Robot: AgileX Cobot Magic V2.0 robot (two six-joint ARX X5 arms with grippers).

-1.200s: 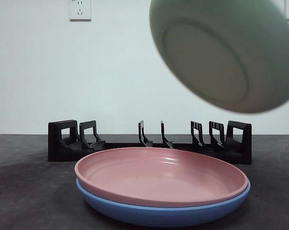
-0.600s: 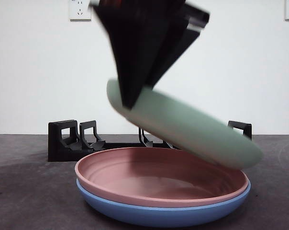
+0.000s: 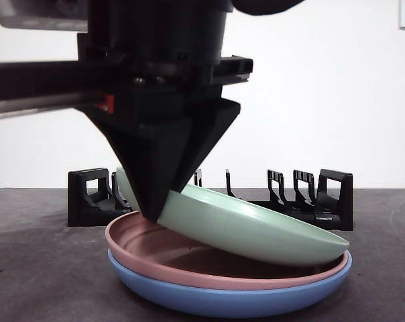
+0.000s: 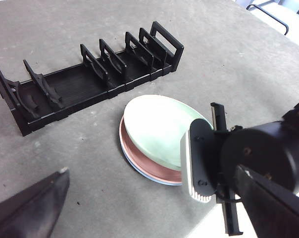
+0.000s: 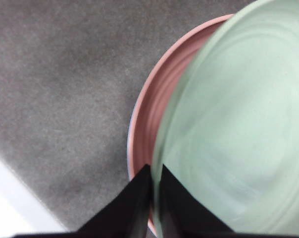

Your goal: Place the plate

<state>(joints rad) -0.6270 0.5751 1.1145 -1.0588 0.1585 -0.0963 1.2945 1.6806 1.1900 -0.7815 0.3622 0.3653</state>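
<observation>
A pale green plate is tilted over a pink plate that is stacked on a blue plate. Its right edge rests on the pink plate's rim and its left edge is raised. My right gripper is shut on that raised rim; in the right wrist view its jaws pinch the edge of the green plate above the pink plate. My left gripper hangs open high over the table, away from the green plate and holding nothing.
A black plate rack with upright dividers stands just behind the stack and runs across the table; its slots show no plates. The right arm's body looms over the near side of the stack. Grey tabletop surrounds the plates.
The green plate came down from high on the right, swung from nearly upright to a shallow tilt, and now touches the pink plate. The arm holding it has dropped into the front view.
</observation>
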